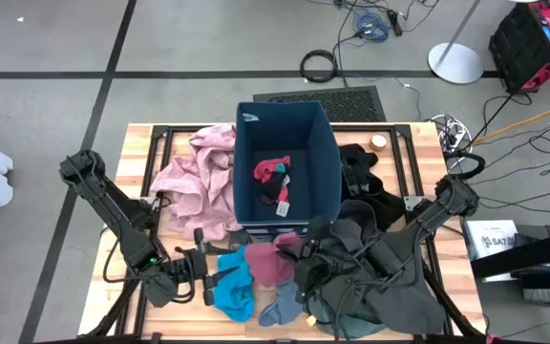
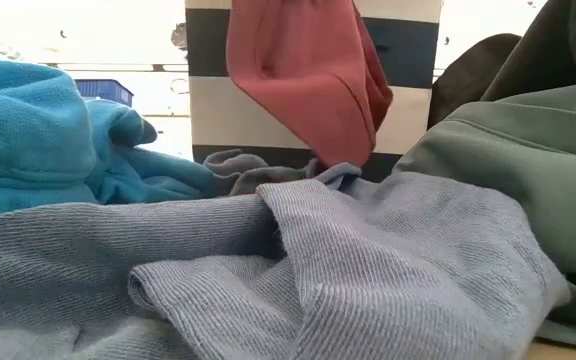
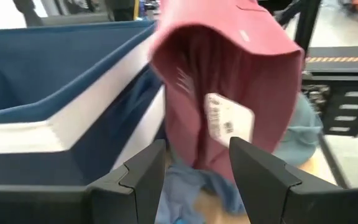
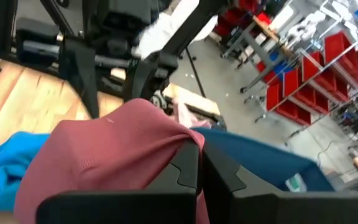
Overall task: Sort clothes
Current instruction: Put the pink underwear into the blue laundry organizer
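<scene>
Two tools: both near bin (image 1: 286, 162) front
Right tool (image 4: 199, 163): closed, holding red piece (image 1: 273, 263) above bench (image 1: 141, 143)
Left tool (image 3: 194, 163): wide, empty, beside blue piece (image 1: 235, 285)

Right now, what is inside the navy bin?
The bin holds a red piece and a dark garment on its floor. Whatever lies beneath them is covered.

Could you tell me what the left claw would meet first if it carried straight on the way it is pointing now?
Most likely the red garment hanging from the shut right claw. It fills the gap ahead of the open left claw, though how far ahead is unclear. The navy bin lies off to one side.
</scene>
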